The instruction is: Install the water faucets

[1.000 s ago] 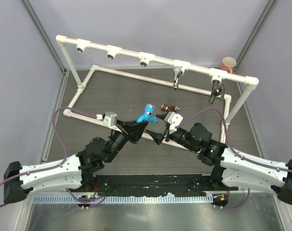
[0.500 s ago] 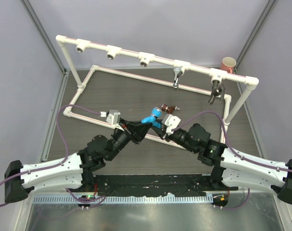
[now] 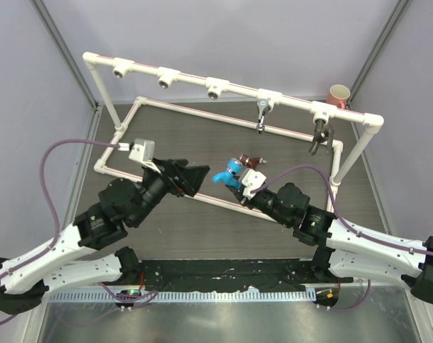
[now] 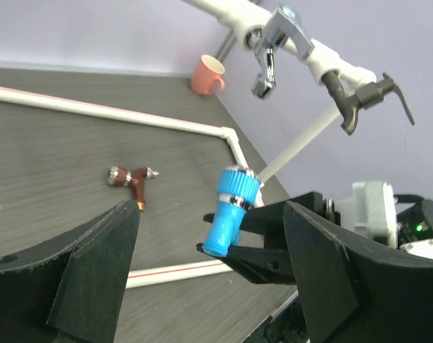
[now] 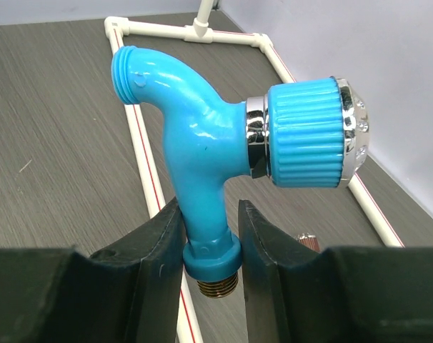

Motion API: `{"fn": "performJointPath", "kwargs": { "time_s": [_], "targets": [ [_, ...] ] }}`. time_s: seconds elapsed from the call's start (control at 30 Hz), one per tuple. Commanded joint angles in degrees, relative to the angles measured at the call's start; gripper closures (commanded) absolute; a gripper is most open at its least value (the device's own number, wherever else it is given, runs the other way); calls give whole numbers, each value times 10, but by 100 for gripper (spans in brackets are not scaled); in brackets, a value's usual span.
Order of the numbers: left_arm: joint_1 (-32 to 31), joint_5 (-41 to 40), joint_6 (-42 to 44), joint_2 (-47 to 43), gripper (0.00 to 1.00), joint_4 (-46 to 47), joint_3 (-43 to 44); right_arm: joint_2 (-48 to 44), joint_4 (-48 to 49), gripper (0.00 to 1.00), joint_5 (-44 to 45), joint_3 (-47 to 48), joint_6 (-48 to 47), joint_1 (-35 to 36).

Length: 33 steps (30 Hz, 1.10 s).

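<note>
Step in hand: right tool (image 5: 206, 236) clenched on blue faucet (image 5: 202, 150), left tool (image 3: 199, 180) released nearby; next move calls for the left tool to take the faucet back from the right.

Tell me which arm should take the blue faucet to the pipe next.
Left. The right fingers are shut on the blue faucet. The left fingers stand open and empty, apart from it. So the left arm can likely take it over and carry it to an empty socket.
</note>
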Motion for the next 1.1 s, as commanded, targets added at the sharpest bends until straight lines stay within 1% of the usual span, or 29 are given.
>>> {"fn": "performJointPath", "kwargs": {
  "time_s": [0.0, 0.03, 0.13, 0.27, 0.3, 0.33, 0.4, 0.47, 0.6, 0.7, 0.8, 0.83, 1.07],
  "targets": [
    [34, 41, 29, 32, 12, -213, 102, 2, 6, 99, 15, 20, -17, -1],
    [41, 51, 35, 44, 11, -260, 134, 4, 1, 99, 13, 22, -20, -1],
    [81, 116, 43, 91, 7, -320, 187, 7, -3, 99, 5, 25, -20, -1],
    [134, 234, 40, 128, 2, -314, 211, 5, -6, 99, -2, 22, -20, -1],
    [156, 295, 39, 138, 1, -320, 225, 4, -7, 99, -4, 22, -19, -1],
    [167, 320, 36, 169, 1, -327, 234, 1, -11, 99, -9, 23, -19, -2],
    [192, 352, 34, 201, 1, -351, 261, 1, -16, 99, -18, 25, -20, -1],
    [201, 380, 34, 236, 1, -357, 271, 3, -26, 99, -23, 30, -20, -1],
    [205, 440, 33, 259, 1, -337, 274, -1, -30, 99, -32, 30, -19, -1],
    [205, 479, 34, 281, 3, -337, 278, -1, -33, 99, -36, 32, -19, -1],
    [205, 526, 31, 300, 8, -338, 280, 4, -33, 99, -40, 34, -18, -1],
    [205, 533, 30, 304, 11, -341, 280, 4, -33, 99, -40, 34, -17, -1],
    [205, 559, 34, 319, 20, -344, 266, 3, -31, 99, -52, 34, -16, -1]
  ]
}}
